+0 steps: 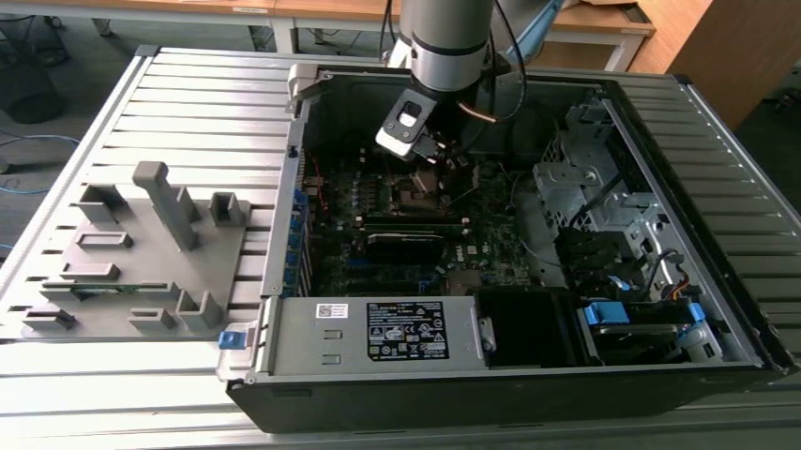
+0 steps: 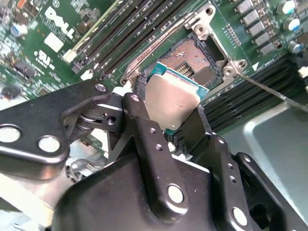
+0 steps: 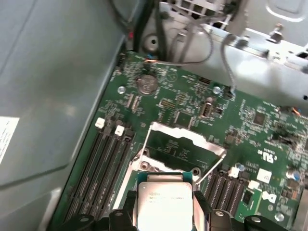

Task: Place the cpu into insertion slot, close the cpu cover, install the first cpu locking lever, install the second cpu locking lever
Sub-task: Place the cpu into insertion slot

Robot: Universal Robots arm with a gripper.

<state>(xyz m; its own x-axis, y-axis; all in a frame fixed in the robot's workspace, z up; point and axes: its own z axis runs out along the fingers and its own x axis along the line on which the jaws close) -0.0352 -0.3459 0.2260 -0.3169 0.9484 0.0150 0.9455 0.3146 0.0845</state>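
My gripper [image 2: 171,103] clamped on chip [image 2: 173,94], close by open socket [image 2: 190,57]; cover [image 3: 180,147] raised. Exterior view: gripper at socket's 12 o'clock.

Your exterior view looks steeply down from high and well back onto the whole open computer case [image 1: 501,398] on the slatted surface [image 1: 163,112]. Both wrist views sit close over the circuit board [image 2: 38,29] [image 3: 250,120], facing it past the hand [image 2: 171,113] [image 3: 163,211] and the cpu [image 2: 171,96] [image 3: 163,199] it grips, from opposite sides. All three share the insertion slot [image 1: 419,192] [image 2: 190,57] [image 3: 147,166].
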